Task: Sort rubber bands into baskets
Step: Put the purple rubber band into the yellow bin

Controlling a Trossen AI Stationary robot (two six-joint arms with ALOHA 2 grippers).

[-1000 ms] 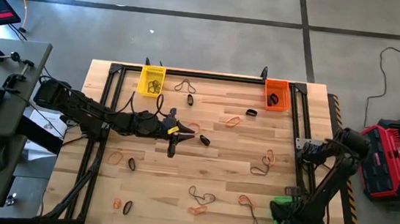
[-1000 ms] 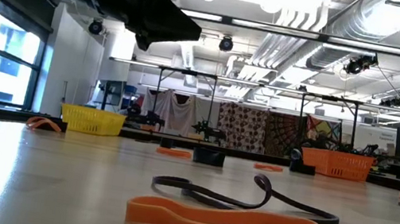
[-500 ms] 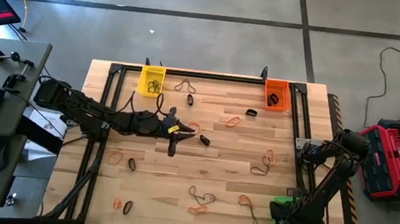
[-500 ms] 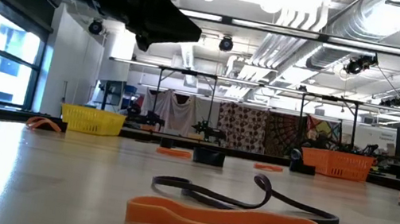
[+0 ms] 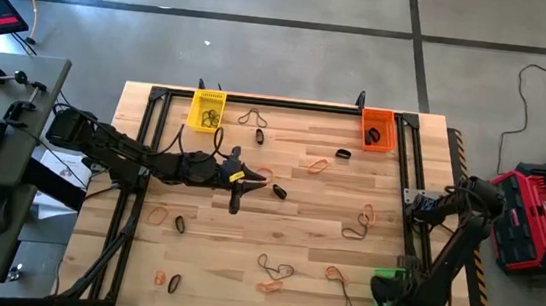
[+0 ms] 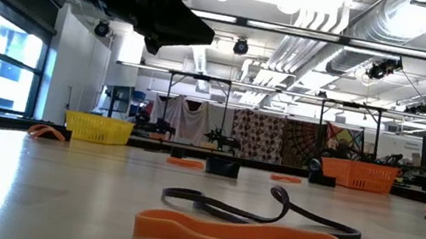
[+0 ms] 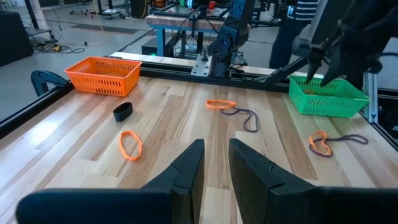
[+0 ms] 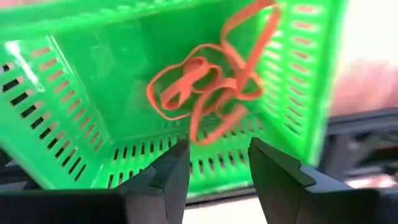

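Green mesh fills my right wrist view: the green basket (image 8: 93, 112) sits directly under my right gripper (image 8: 214, 165), and a tangle of orange rubber bands (image 8: 211, 81) lies inside it against one wall. My right fingers (image 8: 277, 168) stand apart with nothing between them, released over the basket. From above, that basket (image 5: 387, 288) is at the table's near right corner, partly hidden by my right arm.

At the far edge of the table stand the other two: the yellow basket (image 5: 207, 109) toward the left, with a few dark bands in it, and the orange basket (image 5: 377, 129) toward the right, with one black band showing inside (three baskets in all).

Loose bands are scattered over the wooden table (image 5: 315, 239). I count roughly a dozen and a half pieces, though several overlap and I cannot give an exact number. Orange ones lie near the left side, at mid-table and along the near edge; black ones sit by the far edge, beside my left arm and near the left corner. In the low view an orange band (image 6: 237, 235) lies closest, with a dark band (image 6: 263, 211) just behind it, touching or nearly so.

My left gripper (image 5: 235, 201) hangs over the middle of the table, left of centre. Its fingers (image 7: 186, 174) are narrowly parted and hold nothing; a black band (image 7: 122, 111) and an orange loop (image 7: 130, 145) lie on the wood ahead of them.
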